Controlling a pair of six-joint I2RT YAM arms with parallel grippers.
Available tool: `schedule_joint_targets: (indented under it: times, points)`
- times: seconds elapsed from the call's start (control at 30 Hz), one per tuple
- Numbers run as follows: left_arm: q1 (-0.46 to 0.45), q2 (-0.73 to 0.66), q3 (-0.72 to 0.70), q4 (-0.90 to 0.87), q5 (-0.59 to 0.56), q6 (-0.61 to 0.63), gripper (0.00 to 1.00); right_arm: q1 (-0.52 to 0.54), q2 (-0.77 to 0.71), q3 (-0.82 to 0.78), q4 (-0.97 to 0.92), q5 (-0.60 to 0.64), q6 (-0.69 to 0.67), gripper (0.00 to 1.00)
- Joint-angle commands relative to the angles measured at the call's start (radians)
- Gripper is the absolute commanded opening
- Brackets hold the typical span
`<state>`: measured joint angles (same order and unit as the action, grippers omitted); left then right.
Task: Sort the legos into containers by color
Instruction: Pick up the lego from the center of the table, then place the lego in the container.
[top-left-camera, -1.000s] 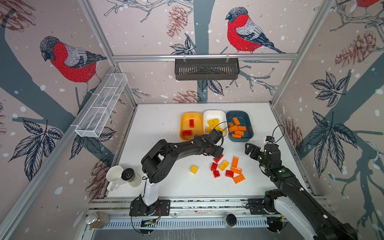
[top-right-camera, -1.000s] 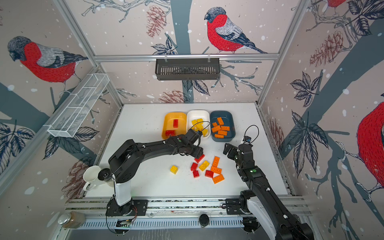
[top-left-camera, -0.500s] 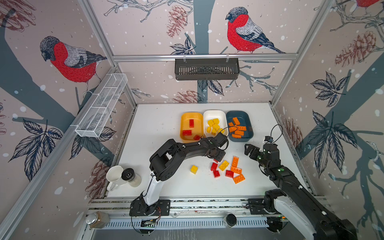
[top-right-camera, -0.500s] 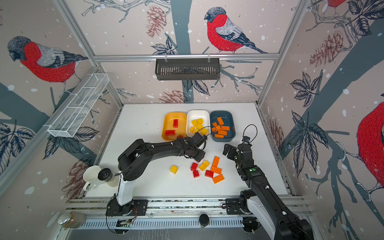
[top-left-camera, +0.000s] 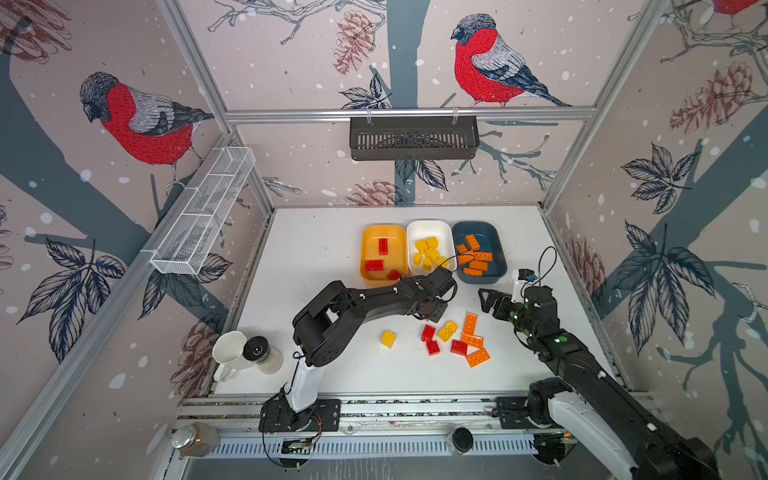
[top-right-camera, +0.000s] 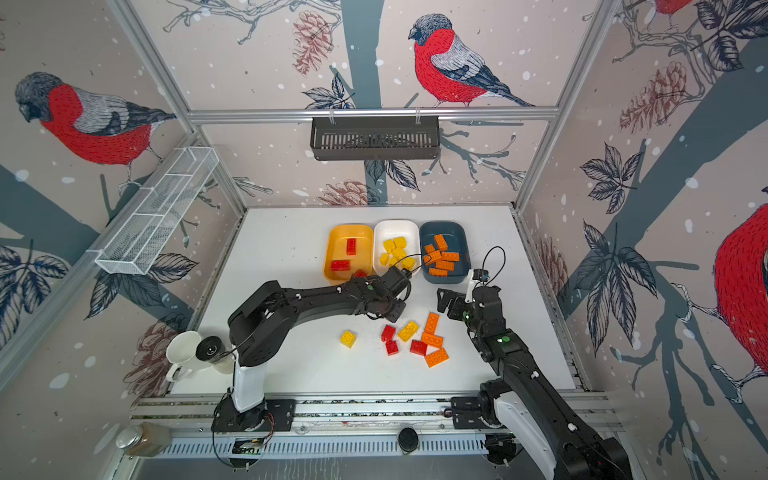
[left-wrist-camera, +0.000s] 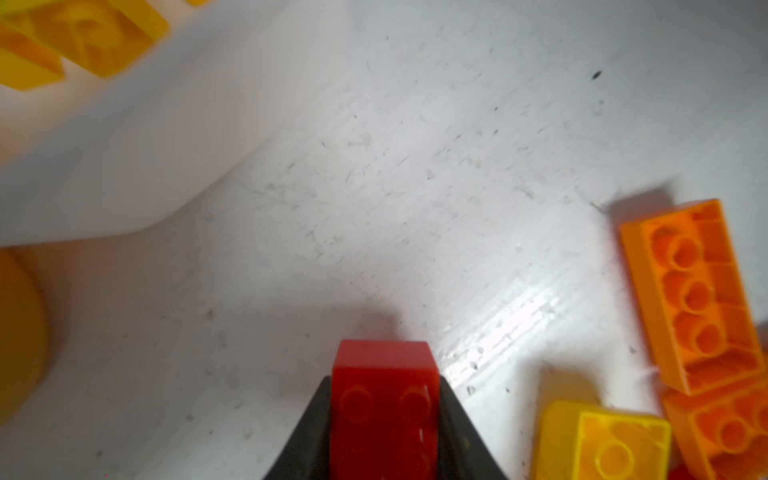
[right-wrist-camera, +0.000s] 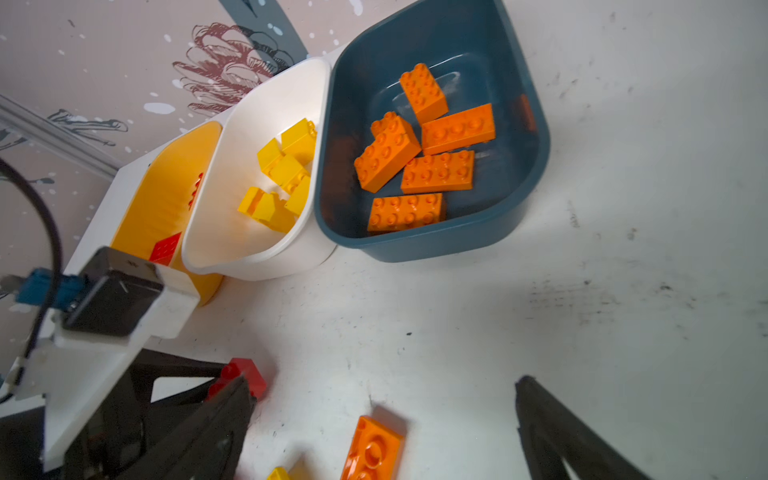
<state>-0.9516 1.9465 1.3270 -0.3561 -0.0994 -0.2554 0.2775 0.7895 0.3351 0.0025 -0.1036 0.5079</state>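
both top views: left arm is leaning outstretched over the table (top-left-camera: 324, 257), left gripper (top-left-camera: 431, 308) sitting between the white tray (top-left-camera: 429, 223) and loose legos (top-left-camera: 470, 323); right gripper (top-left-camera: 488, 300) is hovering beside them | left wrist: jaws are pinching a red brick (left-wrist-camera: 385, 399) near that tray | right wrist: right jaws are gaping wide

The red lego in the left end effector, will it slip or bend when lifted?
Likely rigid: the red lego is a blocky moulded brick. Its glossy sides might slip, though the left end effector clamps flat faces.

Two high overviews of one table (top-left-camera: 324, 249), two close wrist views
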Motion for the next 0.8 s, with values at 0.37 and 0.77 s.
schedule_joint_targets:
  times: [0.37, 0.77]
  points:
    - [0.279, -0.247, -0.074, 0.099, -0.231, -0.053, 0.33, 0.279, 0.106, 0.056, -0.111, 0.144, -0.006, 0.99]
    - [0.434, -0.046, 0.117, -0.014, -0.254, -0.153, 0.36, 0.397, 0.341, 0.17, -0.297, 0.292, 0.091, 0.98]
